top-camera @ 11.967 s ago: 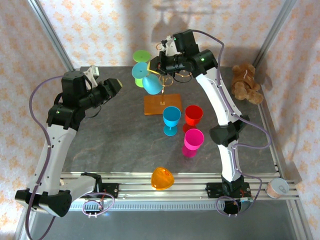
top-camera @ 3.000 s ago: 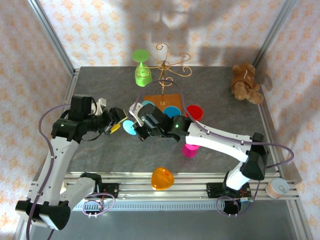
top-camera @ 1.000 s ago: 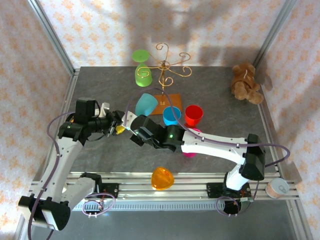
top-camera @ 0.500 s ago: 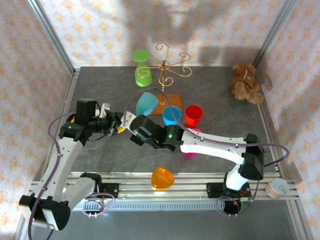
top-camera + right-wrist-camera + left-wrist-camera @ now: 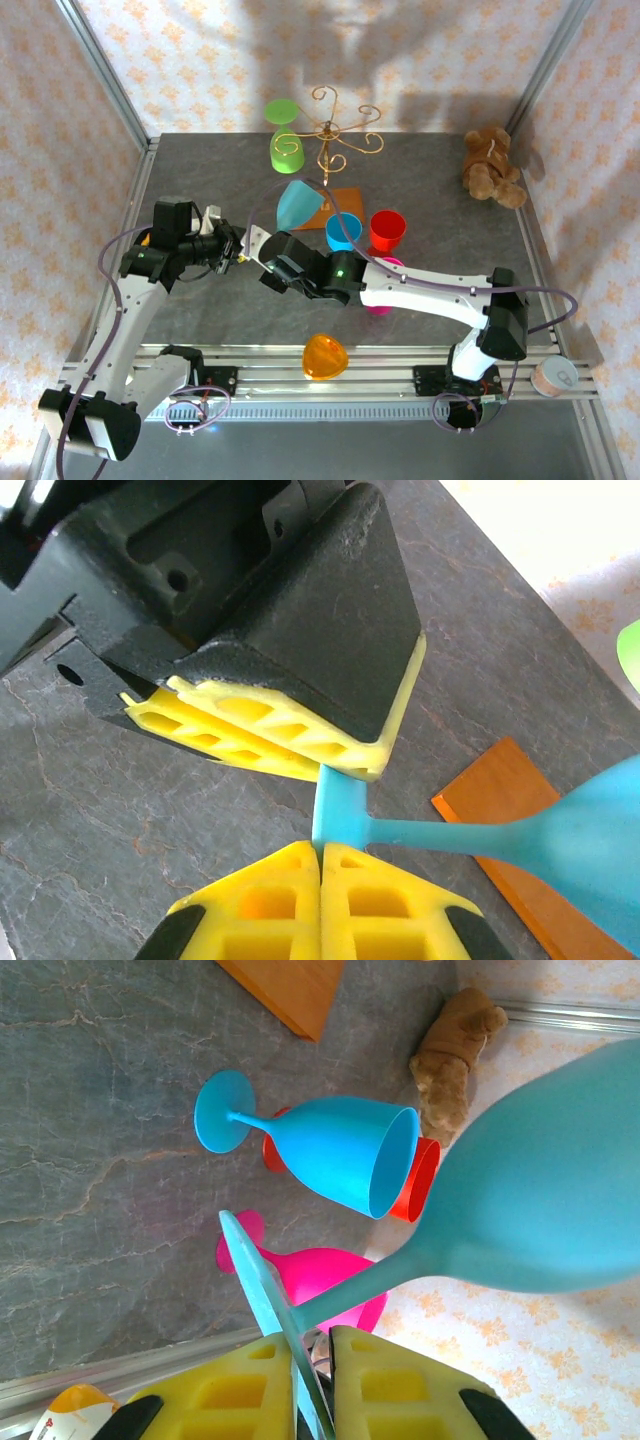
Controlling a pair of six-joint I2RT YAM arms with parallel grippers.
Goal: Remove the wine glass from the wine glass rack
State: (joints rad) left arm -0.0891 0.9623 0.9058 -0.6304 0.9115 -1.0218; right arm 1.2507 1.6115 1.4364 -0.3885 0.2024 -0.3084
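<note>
Jaws of my left gripper [image 5: 312, 1345], spread a second ago, now pinch the foot of the teal plastic wine glass [image 5: 298, 205]. My right gripper [image 5: 320, 852] pinches it too, clear of the thin gold wire rack [image 5: 335, 135]: a handover, I judge.

Left arm [image 5: 118, 320] rises from near-left base, elbow bent, forearm angled inward above desk [image 5: 220, 312]. Right arm [image 5: 430, 290] stretches low across desk toward left side. Claws meet tip to tip, left of centre. Left claw [image 5: 312, 1345] pinches foot of wine glass [image 5: 540, 1210], yellow fingers [image 5: 400, 1380] nearly together. Right claw [image 5: 320, 852] clamped tight on rim of same foot.
</note>
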